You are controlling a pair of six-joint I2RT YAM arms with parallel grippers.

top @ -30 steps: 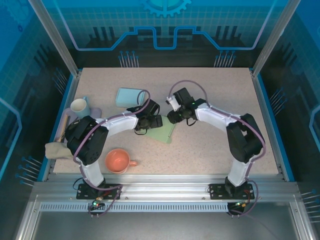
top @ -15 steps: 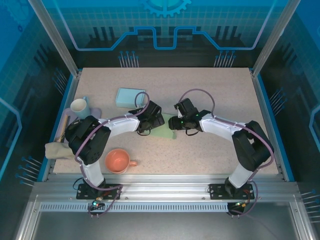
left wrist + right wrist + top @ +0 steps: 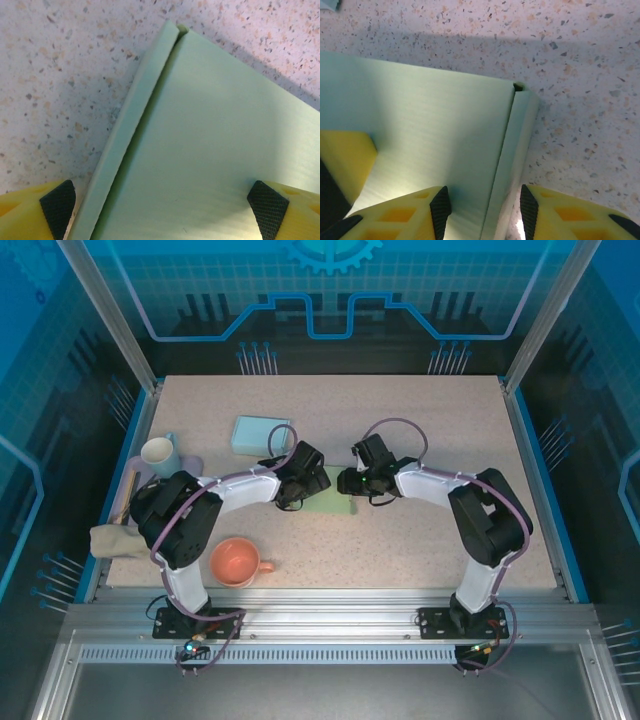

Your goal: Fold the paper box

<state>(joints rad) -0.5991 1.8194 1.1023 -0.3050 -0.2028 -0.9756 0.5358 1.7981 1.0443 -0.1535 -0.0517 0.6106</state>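
"What's the surface?"
"It's a speckled beige table (image 3: 430,410) with blue walls (image 3: 200,290) around it. The box (image 3: 335,504) (pale green) lies flat mid-table."
"And the hands?"
"The left gripper (image 3: 162,205) gapes wide across the box's edge. The right gripper (image 3: 482,210), half open, straddles a flap (image 3: 512,150) and clamps nothing."

Paper box (image 3: 200,150) was seen as thin pale-green card, smooth, with a faint satin sheen. Table top (image 3: 55,75) was finished matt, in a speckled stone look. Finger pads (image 3: 267,202) were knurled black, rubber-like. Fingers (image 3: 575,215) were moulded in yellow matt plastic. Cup (image 3: 236,560) was glazed glossy. Rag (image 3: 115,540) was soft cloth. Frame rail (image 3: 330,612) was bare metal.
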